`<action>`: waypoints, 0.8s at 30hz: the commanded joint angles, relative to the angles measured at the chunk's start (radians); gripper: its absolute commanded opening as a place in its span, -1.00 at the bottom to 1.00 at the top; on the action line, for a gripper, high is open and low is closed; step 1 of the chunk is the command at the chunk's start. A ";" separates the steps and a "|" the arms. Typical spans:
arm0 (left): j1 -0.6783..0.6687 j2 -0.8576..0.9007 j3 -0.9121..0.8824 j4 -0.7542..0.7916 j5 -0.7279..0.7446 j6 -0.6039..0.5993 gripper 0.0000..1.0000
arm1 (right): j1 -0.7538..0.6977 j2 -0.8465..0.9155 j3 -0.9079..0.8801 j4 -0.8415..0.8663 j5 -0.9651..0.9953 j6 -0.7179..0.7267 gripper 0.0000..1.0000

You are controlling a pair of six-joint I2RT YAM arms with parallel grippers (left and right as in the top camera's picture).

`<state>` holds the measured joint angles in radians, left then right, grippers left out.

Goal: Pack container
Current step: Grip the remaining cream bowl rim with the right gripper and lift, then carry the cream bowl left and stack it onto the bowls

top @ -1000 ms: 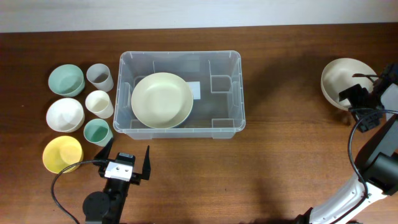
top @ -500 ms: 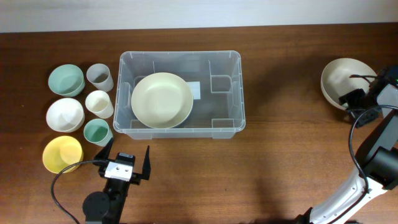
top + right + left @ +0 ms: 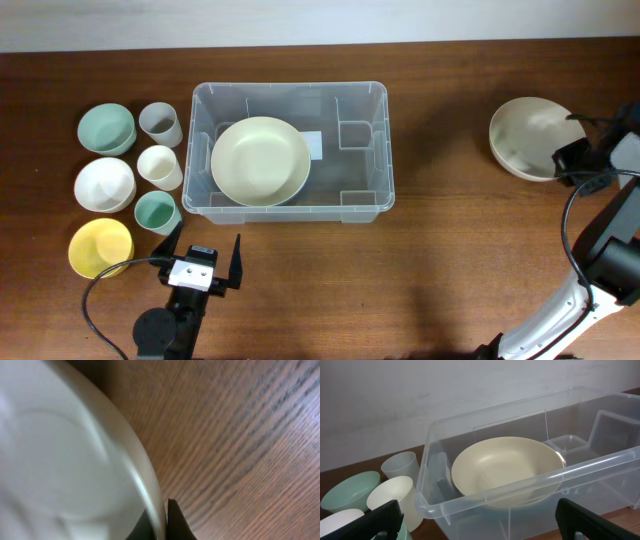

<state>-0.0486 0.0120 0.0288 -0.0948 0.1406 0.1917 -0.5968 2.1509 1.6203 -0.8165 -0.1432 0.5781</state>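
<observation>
Container holds a cream bowl; my right gripper pinches a beige bowl by the rim, left gripper spread wide.

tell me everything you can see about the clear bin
The bin is a large clear plastic box, rectangular with rounded corners and a rimmed edge, with moulded ribs on its inner walls and a white label on its base. It stands upright, lidless, on the table, holding one cream bowl in its left half. Three cups stand close by its left side. The open left gripper hangs in front of it, not touching.
</observation>
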 commanded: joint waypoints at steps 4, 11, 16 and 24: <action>0.000 -0.007 -0.008 0.000 -0.007 0.012 0.99 | -0.047 -0.009 0.234 -0.088 -0.367 -0.093 -0.92; 0.000 -0.007 -0.008 0.000 -0.007 0.012 1.00 | 0.032 -0.050 0.587 -0.413 -0.718 -0.312 -0.92; 0.000 -0.007 -0.008 0.000 -0.007 0.012 1.00 | 0.255 -0.103 0.729 -0.603 -0.681 -0.455 -0.92; 0.000 -0.007 -0.008 0.000 -0.007 0.012 0.99 | 0.758 -0.062 0.734 -0.562 -0.391 -0.394 -0.92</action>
<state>-0.0486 0.0120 0.0288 -0.0948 0.1406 0.1917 0.0219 2.0708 2.3432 -1.4029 -0.6453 0.1818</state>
